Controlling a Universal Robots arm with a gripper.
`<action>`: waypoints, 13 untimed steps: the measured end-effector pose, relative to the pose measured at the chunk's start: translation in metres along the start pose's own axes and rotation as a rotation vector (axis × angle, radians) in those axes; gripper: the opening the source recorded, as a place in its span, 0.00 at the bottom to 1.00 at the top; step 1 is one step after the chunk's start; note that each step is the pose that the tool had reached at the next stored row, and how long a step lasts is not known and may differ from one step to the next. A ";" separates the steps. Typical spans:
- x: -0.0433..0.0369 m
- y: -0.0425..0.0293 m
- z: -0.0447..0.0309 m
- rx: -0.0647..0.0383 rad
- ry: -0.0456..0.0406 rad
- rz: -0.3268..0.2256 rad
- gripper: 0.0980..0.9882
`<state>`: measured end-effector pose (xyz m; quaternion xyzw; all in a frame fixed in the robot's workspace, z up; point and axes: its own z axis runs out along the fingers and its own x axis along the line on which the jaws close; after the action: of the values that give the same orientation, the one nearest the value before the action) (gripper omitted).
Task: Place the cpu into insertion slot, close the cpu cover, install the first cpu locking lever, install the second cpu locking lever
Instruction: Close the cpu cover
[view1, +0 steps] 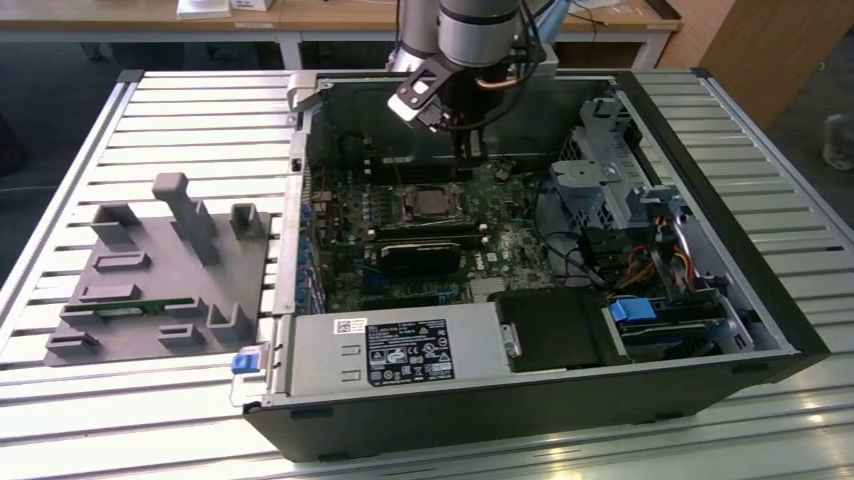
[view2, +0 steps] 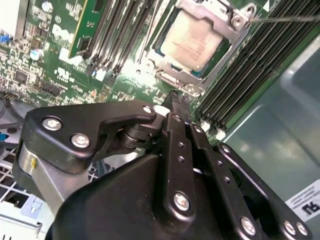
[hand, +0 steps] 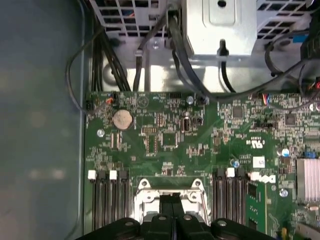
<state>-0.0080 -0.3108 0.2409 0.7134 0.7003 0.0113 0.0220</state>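
Pincer hangs closed and empty over the board; cpu sits in its slot under the cover.

In the second wrist view the pale cpu (view2: 192, 37) lies flat in its seat, and the silvery cover (view2: 227, 20) is folded down around it, so the chip's face shows through the window. A thin lever (view2: 285, 19) runs off from the cover's tab; whether it is latched cannot be told. The pincer (view2: 176, 97) has its two black fingers (hand: 165, 207) pressed together with nothing between them, the tips just beside the cover. In the exterior view the slot (view1: 404, 203) lies mid-board (view1: 347, 260) inside the open case (view1: 747, 300). The case stands on the slatted table (view1: 200, 120), with a grey tray (view1: 147, 280) at the exterior view's left.
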 end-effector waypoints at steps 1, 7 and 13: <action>0.0000 -0.0019 0.0003 0.000 -0.0001 0.000 0.01; 0.0000 -0.0055 0.0018 -0.001 0.0003 0.000 0.01; -0.0007 -0.0060 0.0056 0.014 0.0135 0.000 0.01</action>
<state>-0.0138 -0.3114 0.2350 0.7135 0.7004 0.0113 0.0125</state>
